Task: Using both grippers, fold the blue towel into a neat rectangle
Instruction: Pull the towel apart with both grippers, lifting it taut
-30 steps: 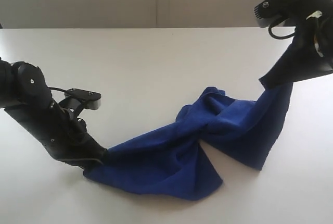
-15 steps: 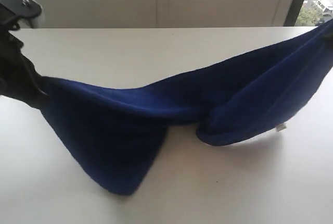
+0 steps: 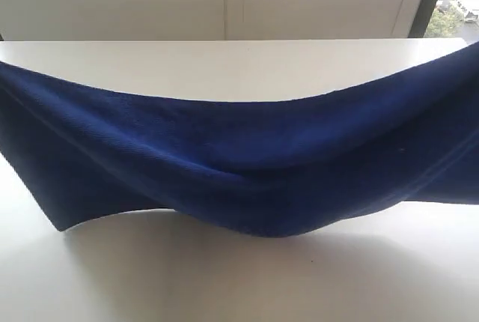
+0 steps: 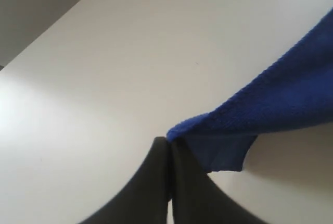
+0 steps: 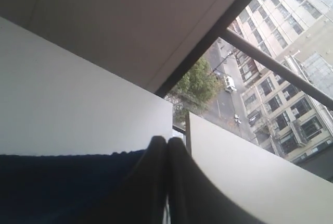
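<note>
- the blue towel [image 3: 247, 180] hangs spread across the whole exterior view, above the table [image 3: 224, 284]. its long axis runs left to right, from one arm to the other, and both ends leave the frame.
- the top edge dips in the middle. the lower edge sags lowest near the centre, close over the table, and we cannot tell whether it touches.
- the left gripper [image 4: 167, 143] has its fingers pressed together, pinching a corner of the towel. the cloth leads away from the fingertips over bare table.
- the right gripper [image 5: 167, 141] also has its fingers pressed together, and the towel's edge runs up to them. the pinch point is hidden, but we judge that it holds the opposite end, since the cloth rises toward that side.
- neither arm is nearer: each holds one end of the span.
- we judge that the next move calls for a level span, lowered so the bottom edge lands first. bare table shows in front of the towel and behind it, up to the far edge [image 3: 224, 40].
</note>
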You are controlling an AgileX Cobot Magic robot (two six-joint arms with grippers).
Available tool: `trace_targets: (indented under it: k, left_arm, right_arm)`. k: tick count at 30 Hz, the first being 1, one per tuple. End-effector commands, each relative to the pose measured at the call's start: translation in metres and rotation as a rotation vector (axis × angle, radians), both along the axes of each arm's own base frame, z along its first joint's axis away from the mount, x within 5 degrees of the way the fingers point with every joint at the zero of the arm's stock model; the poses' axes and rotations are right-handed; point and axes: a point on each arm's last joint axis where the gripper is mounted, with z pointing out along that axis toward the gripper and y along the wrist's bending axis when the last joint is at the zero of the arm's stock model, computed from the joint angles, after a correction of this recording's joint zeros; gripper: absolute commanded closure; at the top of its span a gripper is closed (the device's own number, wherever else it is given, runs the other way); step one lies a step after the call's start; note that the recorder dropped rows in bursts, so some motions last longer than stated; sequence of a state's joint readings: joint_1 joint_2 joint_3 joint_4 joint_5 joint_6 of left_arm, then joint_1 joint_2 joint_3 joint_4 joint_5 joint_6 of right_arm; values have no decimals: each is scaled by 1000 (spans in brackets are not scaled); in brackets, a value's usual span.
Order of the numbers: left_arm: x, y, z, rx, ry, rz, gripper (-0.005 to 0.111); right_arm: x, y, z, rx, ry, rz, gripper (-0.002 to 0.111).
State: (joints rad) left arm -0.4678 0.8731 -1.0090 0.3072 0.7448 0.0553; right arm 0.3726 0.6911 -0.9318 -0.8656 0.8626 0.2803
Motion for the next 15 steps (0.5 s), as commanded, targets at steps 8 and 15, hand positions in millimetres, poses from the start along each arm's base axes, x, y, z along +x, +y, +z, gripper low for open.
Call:
trace_targets:
  k: [8, 15]
  left_arm:
    - [-51, 30, 19, -35, -72, 63, 107]
    - [-56, 37, 18, -2, -54, 89, 107]
  right_arm:
    - [-47, -22, 3, 76, -45, -61, 108]
    - [-53, -14, -6, 128, 44, 35, 108]
